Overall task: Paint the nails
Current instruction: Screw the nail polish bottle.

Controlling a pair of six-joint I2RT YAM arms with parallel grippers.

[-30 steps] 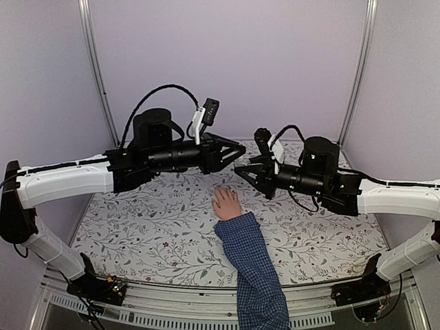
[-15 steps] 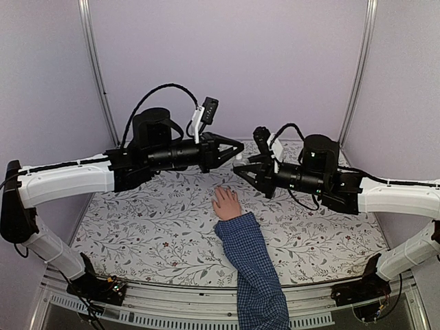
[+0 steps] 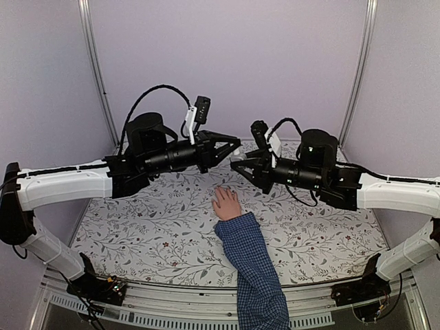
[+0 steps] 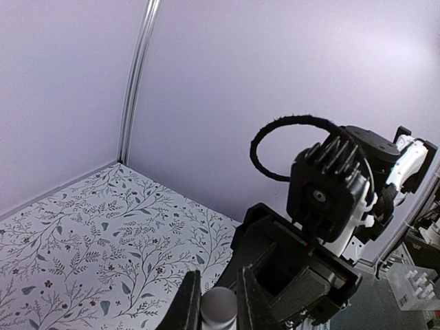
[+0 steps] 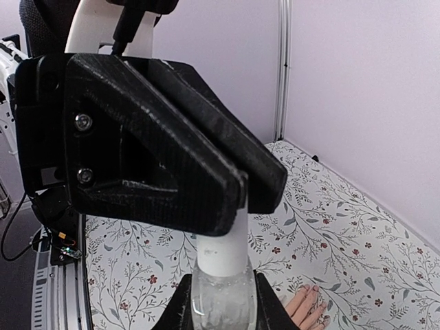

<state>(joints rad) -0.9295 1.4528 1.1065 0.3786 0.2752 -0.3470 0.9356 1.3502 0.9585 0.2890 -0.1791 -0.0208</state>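
While the right gripper (image 3: 242,165) clamps a small clear bottle (image 5: 218,297) and the left gripper (image 3: 232,146) pinches its white cylindrical cap (image 5: 221,249), uncapping seems in hand, next needing a twist and lift, with the nails (image 5: 315,290) resting on the floral table (image 3: 137,227) below.

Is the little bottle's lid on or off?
On. The white cap sits on top of the small clear bottle, with the left gripper clamped on it. Loosened or tight, cannot tell.

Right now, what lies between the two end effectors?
A small clear bottle with a white cap: the right end effector grips its body, the left end effector is shut on the cap. The right wrist view shows it best.
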